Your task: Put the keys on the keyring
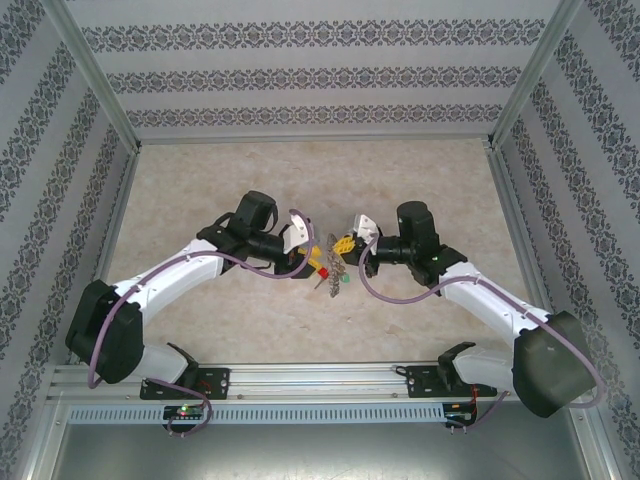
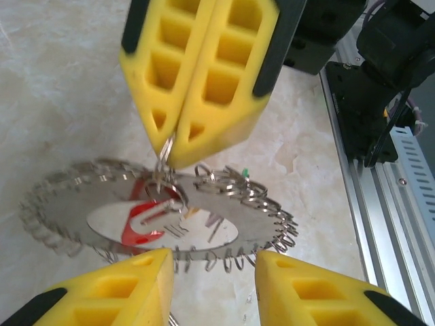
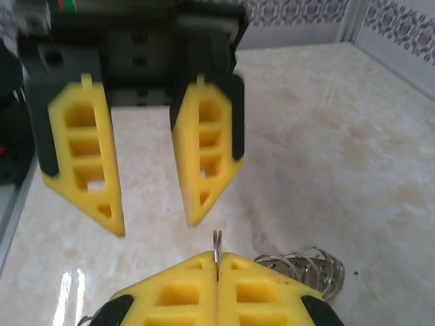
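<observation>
The keyring, a wide grey hoop fringed with silvery links, hangs tilted well above the marble table between both grippers. My right gripper is shut on a thin wire link at the hoop's rim; its closed yellow fingers show from the left wrist. A red key head shows in the hoop's middle, with a green speck at the far rim. My left gripper stands open at the hoop's near edge, with nothing between its fingers. From above, the coloured keys cluster between the grippers.
The marble table spreads out behind both arms, with patterned walls round it. The aluminium rail and an arm base lie to the right in the left wrist view. More links poke out beside my right fingers.
</observation>
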### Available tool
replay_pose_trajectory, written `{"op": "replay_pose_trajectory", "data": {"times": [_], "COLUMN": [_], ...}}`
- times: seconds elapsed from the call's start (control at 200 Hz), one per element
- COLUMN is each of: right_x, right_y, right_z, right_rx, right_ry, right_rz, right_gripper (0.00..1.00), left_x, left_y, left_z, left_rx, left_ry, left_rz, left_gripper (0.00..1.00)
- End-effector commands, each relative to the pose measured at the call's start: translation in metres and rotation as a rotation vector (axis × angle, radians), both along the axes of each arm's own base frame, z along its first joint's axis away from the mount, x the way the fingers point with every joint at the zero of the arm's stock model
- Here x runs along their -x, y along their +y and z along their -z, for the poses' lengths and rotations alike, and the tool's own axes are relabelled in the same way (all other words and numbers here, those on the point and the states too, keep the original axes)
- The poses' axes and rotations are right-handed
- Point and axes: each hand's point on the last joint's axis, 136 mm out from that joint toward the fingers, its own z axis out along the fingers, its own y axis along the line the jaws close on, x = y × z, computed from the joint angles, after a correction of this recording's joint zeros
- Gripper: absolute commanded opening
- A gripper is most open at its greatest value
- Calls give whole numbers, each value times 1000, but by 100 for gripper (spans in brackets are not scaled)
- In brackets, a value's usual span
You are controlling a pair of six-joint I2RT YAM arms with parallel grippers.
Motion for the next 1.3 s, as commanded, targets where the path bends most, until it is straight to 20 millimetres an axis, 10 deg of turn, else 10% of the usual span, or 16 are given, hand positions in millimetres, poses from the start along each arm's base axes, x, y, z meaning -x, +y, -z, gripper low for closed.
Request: {"op": "replay_pose_trajectory", "data": {"times": [0.0, 0.664, 1.294], "right_x": [5, 14, 7], "right_y": [4, 9, 4], "right_z": [-36, -42, -21], "right_rx": [-136, -189, -134], "right_ry": [-63, -41, -12], "right_rz": [-46, -115, -53], "right_gripper": [0, 0, 0], "left_x": [-8, -28, -15], "left_y": [-6, -17, -5], "left_z": [-16, -15, -21], "left_rx": [93, 126, 54], "left_ry": [-1, -22, -44], "left_rz": [-32, -55, -34], "left_gripper": [37, 45, 0]}}
